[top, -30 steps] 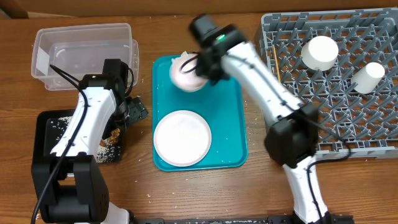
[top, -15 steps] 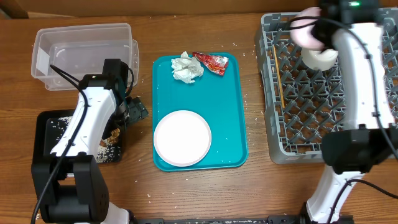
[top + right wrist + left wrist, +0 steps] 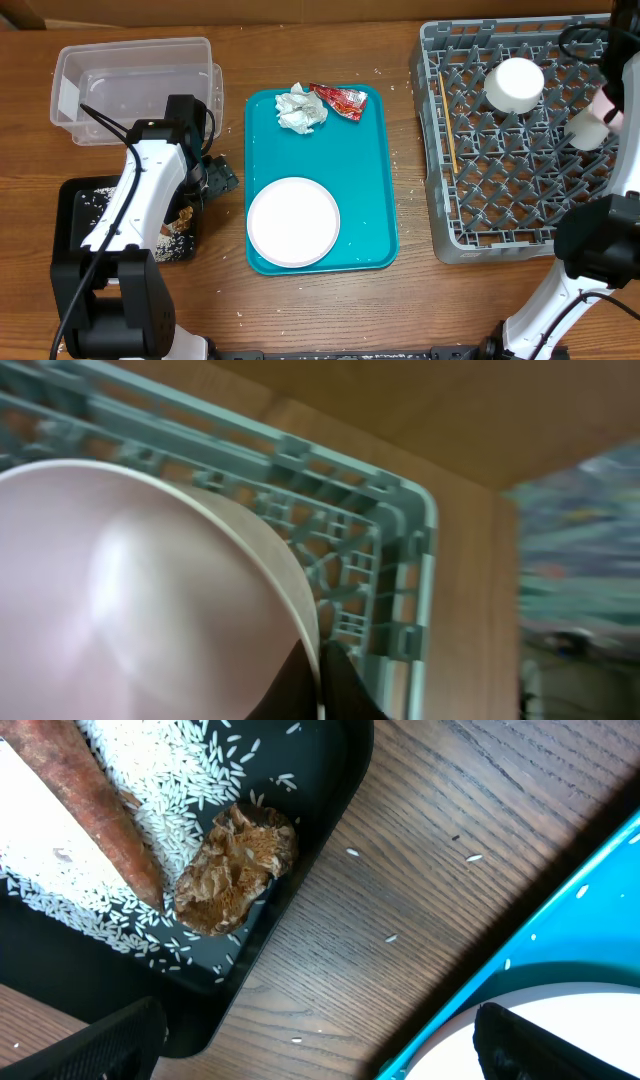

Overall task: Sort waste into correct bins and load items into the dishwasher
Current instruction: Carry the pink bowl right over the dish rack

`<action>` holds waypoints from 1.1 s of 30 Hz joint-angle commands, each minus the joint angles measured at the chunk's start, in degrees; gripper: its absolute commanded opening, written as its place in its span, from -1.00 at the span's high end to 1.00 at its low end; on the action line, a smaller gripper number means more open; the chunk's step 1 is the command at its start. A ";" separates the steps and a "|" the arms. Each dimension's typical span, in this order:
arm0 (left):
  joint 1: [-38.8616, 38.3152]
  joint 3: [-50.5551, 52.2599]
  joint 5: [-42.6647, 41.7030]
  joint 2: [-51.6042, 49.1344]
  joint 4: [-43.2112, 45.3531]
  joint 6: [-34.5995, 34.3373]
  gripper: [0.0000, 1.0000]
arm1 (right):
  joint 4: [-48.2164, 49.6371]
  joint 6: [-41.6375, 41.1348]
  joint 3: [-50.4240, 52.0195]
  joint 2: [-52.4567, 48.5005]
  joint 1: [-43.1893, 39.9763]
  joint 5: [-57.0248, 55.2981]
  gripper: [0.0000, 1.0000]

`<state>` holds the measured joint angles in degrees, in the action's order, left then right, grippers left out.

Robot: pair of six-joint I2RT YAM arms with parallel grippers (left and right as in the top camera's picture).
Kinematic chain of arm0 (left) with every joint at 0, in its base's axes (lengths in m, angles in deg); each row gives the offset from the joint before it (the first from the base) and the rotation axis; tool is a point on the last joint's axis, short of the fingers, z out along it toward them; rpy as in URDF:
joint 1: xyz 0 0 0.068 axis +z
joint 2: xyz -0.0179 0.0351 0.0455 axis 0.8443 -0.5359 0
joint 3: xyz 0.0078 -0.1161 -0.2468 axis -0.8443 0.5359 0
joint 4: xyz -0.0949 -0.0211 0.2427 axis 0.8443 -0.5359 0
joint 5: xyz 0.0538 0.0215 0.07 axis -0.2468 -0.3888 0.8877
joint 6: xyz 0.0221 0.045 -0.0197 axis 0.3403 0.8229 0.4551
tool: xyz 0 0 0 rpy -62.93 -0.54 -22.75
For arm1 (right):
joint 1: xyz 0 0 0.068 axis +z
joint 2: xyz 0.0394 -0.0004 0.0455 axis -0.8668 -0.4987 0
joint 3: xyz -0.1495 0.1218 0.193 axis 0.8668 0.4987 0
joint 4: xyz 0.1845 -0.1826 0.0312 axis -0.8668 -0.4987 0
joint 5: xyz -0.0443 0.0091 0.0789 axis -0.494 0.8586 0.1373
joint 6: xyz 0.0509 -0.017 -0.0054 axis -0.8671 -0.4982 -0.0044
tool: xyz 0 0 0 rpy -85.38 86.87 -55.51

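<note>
My right gripper (image 3: 322,685) is shut on the rim of a white bowl (image 3: 150,590), held on edge over the far right corner of the dishwasher (image 3: 500,190). In the rack sit another upturned bowl (image 3: 515,85), a small cup (image 3: 588,130) and a wooden stick (image 3: 446,120). The teal tray (image 3: 365,180) carries the large plate (image 3: 293,222), a crumpled napkin (image 3: 301,108) and a red wrapper (image 3: 340,100). My left gripper (image 3: 320,1055) hangs open over bare wood between the black tray (image 3: 330,780) and the teal tray. That black bin holds a sausage piece (image 3: 90,800), a crumbly bit (image 3: 235,865) and rice (image 3: 190,780).
A clear plastic tub (image 3: 135,85) stands at the back left, behind the left arm. A few stray rice grains (image 3: 352,852) lie on the wood beside the black tray. The right arm's base (image 3: 600,250) stands in front of the rack's left half.
The right arm has carried the bowl from the teal tray's far end across to the right side of the rack, uncovering the napkin and wrapper. The left arm has not moved.
</note>
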<state>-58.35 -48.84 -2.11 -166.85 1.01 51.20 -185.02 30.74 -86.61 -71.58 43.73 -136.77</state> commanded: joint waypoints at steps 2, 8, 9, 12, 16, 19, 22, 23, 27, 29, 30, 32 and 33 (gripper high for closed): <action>0.09 -0.02 0.76 -0.59 0.04 -1.16 -1.00 | -0.81 -8.41 3.10 0.96 2.40 -8.00 0.92; 0.09 -0.02 0.76 -0.59 0.02 -1.16 -1.00 | -0.81 -10.16 13.35 0.92 5.77 -13.70 0.92; 0.09 -0.02 0.76 -0.59 0.04 -1.16 -1.00 | -0.76 -10.64 15.52 0.92 6.36 -14.43 0.92; 0.09 -0.02 0.76 -0.59 0.04 -1.16 -1.00 | -0.83 -13.81 21.64 0.92 8.07 -17.35 0.92; 0.09 -0.02 0.76 -0.59 0.04 -1.16 -1.00 | -0.72 -14.88 25.44 0.92 9.29 -18.01 0.92; 0.09 -0.02 0.76 -0.59 0.04 -1.14 -1.00 | -0.76 -14.82 25.53 0.92 10.01 -17.90 0.93; 0.09 -0.02 0.76 -0.59 0.04 -1.16 -1.00 | -0.72 -14.82 25.51 0.92 10.84 -17.64 0.93; 0.09 -0.02 0.76 -0.59 0.04 -1.16 -0.99 | -0.68 -14.82 25.51 0.92 11.19 -17.31 0.93; 0.09 -0.02 0.76 -0.59 0.04 -1.16 -1.00 | -0.50 -14.82 25.49 0.92 12.83 -15.87 0.93; 0.09 -0.02 0.76 -0.59 0.04 -1.16 -1.00 | -0.52 -14.80 25.22 0.92 13.84 -14.64 0.93; 0.09 -0.02 0.76 -0.59 0.04 -1.16 -0.99 | -0.52 -14.80 25.14 0.92 14.27 -14.08 0.93; 0.09 -0.02 0.76 -0.59 0.04 -1.16 -0.99 | -0.52 -14.38 24.87 0.92 15.04 -13.09 0.92; 0.09 -0.02 0.76 -0.59 0.04 -1.16 -0.99 | -0.55 -14.25 24.87 0.92 15.41 -12.92 0.92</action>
<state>-58.35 -48.84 -2.11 -166.85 1.01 51.20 -185.70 17.12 -61.48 -71.58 58.04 -151.24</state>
